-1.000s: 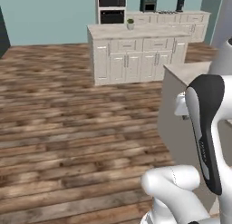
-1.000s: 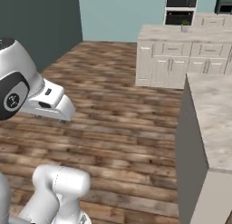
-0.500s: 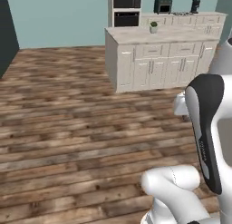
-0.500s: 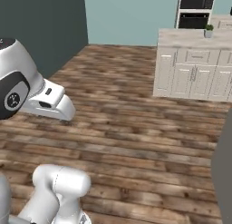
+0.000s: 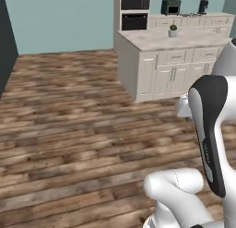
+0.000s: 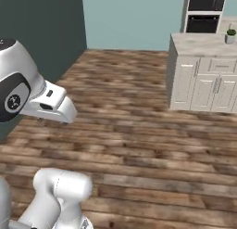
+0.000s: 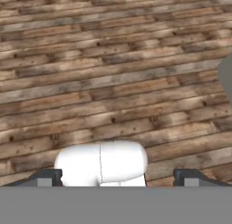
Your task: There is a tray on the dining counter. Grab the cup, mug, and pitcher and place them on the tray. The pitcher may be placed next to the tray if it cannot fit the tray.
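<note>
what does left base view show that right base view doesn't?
Left base view alone: a toaster-like dark appliance and a coffee maker on the back counter.
Much larger in right base view: a dark grey wall running down its left side.
Both: wood plank floor, the white cabinet island with a small potted plant, the black wall oven, and the teal wall.

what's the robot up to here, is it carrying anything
Nothing is being carried. In the hand view the claw points down at bare wood-plank floor, its two dark fingertips wide apart with nothing between them. The white arm is folded over its base. Ahead stands a white-cabinet island with a pale marble top and a small potted plant on it.
</note>
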